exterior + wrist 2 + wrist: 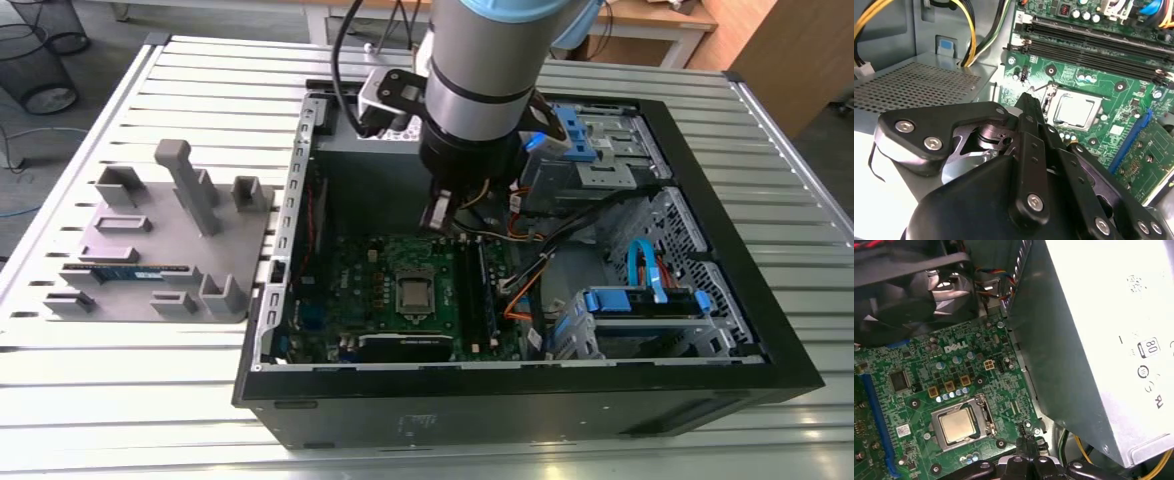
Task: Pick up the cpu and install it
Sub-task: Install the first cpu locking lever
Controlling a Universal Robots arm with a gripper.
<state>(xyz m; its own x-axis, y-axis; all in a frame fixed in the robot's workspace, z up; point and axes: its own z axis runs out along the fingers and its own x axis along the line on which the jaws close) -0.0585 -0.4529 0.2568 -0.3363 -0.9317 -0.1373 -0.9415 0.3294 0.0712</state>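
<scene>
The cpu [416,292] lies flat in the socket in the middle of the green motherboard [360,270], its metal top facing up; it appears in both wrist views [1076,111] [957,425]. My gripper [438,215] hangs inside the open computer case [534,400], above the board and a little behind the socket, next to the grey power supply [1094,340]. Its black fingers [1029,107] come together to one narrow tip [1026,437] with nothing between them. They stand clear of the cpu.
A grey fixture plate [147,240] with upright blocks and a blue-green memory stick [127,270] lies on the slatted table at the exterior view's left. Inside the case are a black fan [909,295], yellow cables [971,35], memory slots [1089,42] and blue drive cages [641,305].
</scene>
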